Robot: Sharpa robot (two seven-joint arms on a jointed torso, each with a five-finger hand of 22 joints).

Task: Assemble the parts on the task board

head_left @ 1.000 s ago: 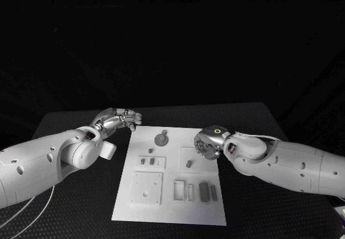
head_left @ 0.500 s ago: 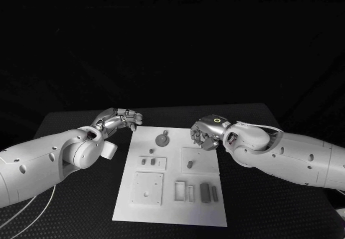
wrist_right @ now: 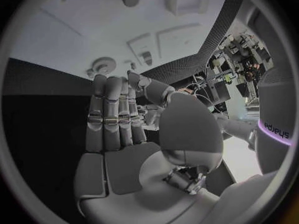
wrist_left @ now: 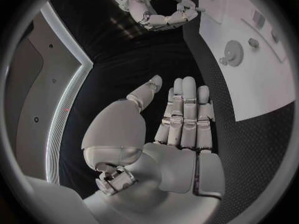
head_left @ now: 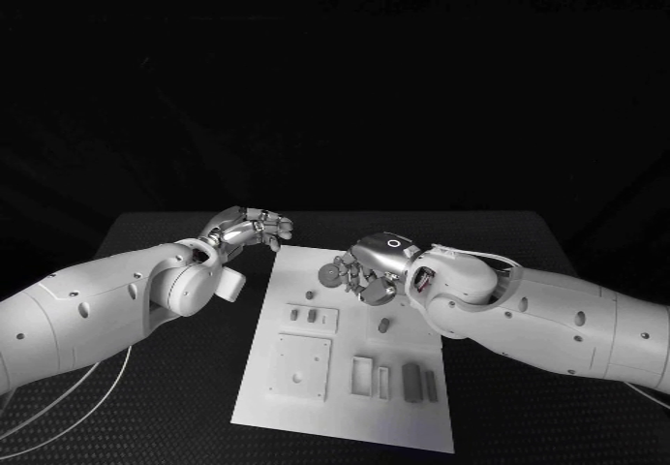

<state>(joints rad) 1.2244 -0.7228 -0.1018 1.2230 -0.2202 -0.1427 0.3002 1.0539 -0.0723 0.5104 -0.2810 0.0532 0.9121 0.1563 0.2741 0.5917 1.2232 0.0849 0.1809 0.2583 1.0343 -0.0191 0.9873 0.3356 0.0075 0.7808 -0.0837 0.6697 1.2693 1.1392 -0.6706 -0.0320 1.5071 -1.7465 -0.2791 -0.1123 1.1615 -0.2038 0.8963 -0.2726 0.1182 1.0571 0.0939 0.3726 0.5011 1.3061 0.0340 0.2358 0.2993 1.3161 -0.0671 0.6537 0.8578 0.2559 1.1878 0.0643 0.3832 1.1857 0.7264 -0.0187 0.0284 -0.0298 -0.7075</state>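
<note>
Right hand (head_left: 366, 271) hovers empty, fingers apart, over the task board (head_left: 350, 407) beside its round part (head_left: 331, 275)

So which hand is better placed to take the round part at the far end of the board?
Probably the right hand: it hovers over the task board beside the round part. The left hand sits off the board's far corner.

My head camera looks down from above on the task board (head_left: 350, 373) and both arms. My left wrist camera sits close behind the left hand (wrist_left: 168, 129), facing the board's far end; my right wrist camera sits behind the right hand (wrist_right: 134, 134). All three share the board.
</note>
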